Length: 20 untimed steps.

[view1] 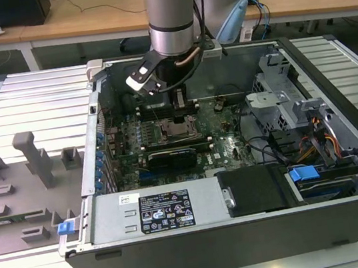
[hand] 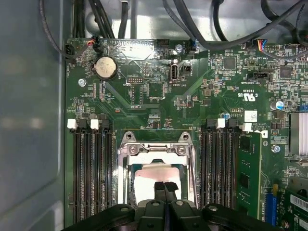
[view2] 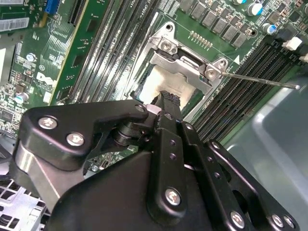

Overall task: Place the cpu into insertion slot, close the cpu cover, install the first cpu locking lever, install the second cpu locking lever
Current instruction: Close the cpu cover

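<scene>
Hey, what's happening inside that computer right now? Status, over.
Fingers shut, tips over the cpu. Cpu cover looks down around it. One thin lever sticks out sideways; nothing blocking.

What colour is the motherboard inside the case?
The motherboard is green, and it shows best in the first wrist view.

The case [view1: 98, 112] is open on top, leaving the insertion slot [view1: 183, 130] at the exterior view's centre reachable from above; the gripper [hand: 164, 186], fingers together, occupies that room. Memory slots [hand: 91, 168] flank it closely, a thin lever [view2: 260, 79] juts outward beside it, a black card [view1: 172, 156] lies just below, and a drive cage [view1: 283, 108] with cables [view1: 328, 142] crowds the exterior view's right.
</scene>
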Tool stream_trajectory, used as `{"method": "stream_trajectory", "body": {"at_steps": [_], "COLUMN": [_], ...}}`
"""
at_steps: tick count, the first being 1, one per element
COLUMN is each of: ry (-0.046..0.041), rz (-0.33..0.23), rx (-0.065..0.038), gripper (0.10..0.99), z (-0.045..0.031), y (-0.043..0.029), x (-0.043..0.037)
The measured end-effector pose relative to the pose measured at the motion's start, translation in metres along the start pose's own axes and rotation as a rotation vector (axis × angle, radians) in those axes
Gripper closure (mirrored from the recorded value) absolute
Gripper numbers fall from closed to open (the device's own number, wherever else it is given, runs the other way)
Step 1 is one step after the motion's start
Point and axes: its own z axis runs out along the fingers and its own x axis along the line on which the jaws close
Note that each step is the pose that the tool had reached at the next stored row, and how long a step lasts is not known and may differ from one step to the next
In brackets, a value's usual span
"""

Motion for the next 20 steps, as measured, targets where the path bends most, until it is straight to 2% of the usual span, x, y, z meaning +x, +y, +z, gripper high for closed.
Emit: {"method": "stream_trajectory", "body": {"at_steps": [2,3,5,7,16,17,19,20], "ry": [-0.0013,-0.0047,-0.0099,-0.0165,-0.0282,-0.0313,-0.0344,-0.0378], "rz": [-0.032,-0.084,-0.145,-0.233,-0.415,-0.453,-0.491,-0.537], "rx": [-0.001,-0.002,-0.004,-0.006,-0.012,-0.013,-0.014,-0.015], "gripper": [0.980,0.980,0.980,0.980,0.980,0.980,0.980,0.980], "z": [0.0000,0.0001,0.0001,0.0001,0.0001,0.0002,0.0002,0.0002], "y": [0.0000,0.0000,0.0000,0.0000,0.0000,0.0000,0.0000,0.0000], "x": [0.0000,0.0000,0.0000,0.0000,0.0000,0.0000,0.0000,0.0000]}}
